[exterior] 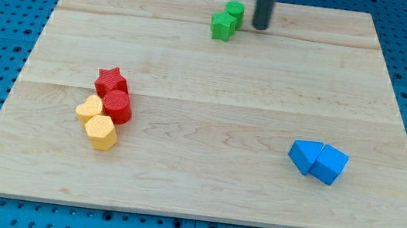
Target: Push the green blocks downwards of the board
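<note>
Camera view: my tip, a bare rod with no pincer, sits just right of two touching green blocks near the wooden board top edge.

green blocks, red blocks, yellow blocks, blue blocks

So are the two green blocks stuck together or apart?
Together. The two green blocks touch, side by side near the view's top edge of the board. My tip is just to their right.
</note>
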Available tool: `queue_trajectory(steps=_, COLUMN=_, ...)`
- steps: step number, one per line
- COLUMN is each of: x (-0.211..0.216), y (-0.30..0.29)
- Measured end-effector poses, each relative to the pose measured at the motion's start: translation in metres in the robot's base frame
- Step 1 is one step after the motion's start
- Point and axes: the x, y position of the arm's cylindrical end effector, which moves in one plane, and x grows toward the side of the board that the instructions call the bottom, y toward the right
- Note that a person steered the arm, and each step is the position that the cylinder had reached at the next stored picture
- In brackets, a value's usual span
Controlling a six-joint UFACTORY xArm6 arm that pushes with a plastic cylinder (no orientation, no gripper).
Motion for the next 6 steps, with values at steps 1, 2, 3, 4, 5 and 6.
queue_trajectory(steps=1, x=-0.052, y=0.007)
queue_trajectory(steps=2, x=-0.056, y=-0.056)
queue_trajectory(steps=3, x=-0.026, y=-0.090)
queue_trajectory(steps=4, x=-0.007, y=-0.087)
queue_trajectory(steps=5, x=-0.001, y=-0.087)
queue_trajectory(steps=6, x=0.001, y=-0.088)
